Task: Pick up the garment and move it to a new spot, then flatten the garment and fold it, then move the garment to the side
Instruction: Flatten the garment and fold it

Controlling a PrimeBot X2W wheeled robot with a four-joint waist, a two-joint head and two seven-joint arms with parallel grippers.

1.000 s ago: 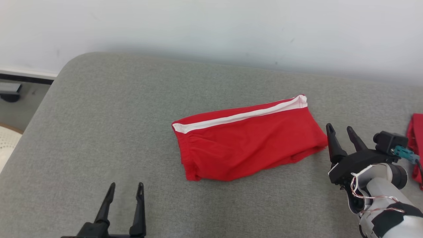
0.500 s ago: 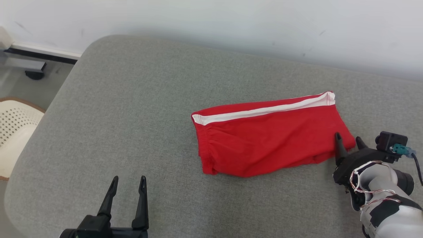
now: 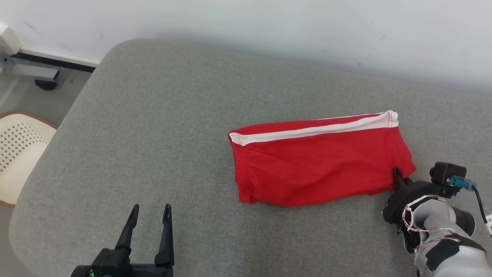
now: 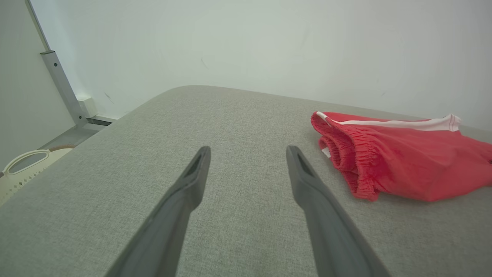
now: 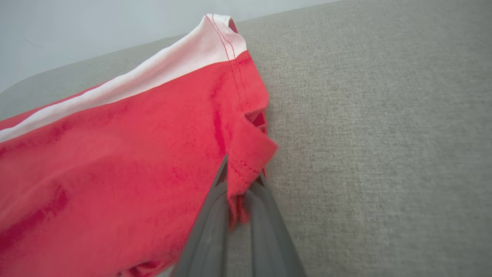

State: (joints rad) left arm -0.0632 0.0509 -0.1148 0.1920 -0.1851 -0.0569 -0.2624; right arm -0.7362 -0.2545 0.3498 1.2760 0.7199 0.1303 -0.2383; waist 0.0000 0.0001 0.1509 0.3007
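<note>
A pair of red shorts (image 3: 319, 165) with a white side stripe lies folded on the grey cushion (image 3: 153, 134); its elastic waistband faces left (image 4: 346, 154). My right gripper (image 3: 399, 177) is at the shorts' near right corner, shut on the hem, with red cloth pinched between its fingers (image 5: 240, 184). Near the cushion's front edge, well left of the shorts, my left gripper (image 3: 150, 215) stands open with nothing between its fingers (image 4: 246, 161).
A white wall (image 3: 269, 30) runs behind the cushion. Left of the cushion are the floor, a cream perforated basket (image 3: 19, 150) and a grey metal base (image 3: 34, 73). Bare cushion lies left of and in front of the shorts.
The camera has swung left, shifting the whole scene right. My right gripper moved onto the shorts' near right corner and shut on the hem. The left gripper has stayed open in place.
</note>
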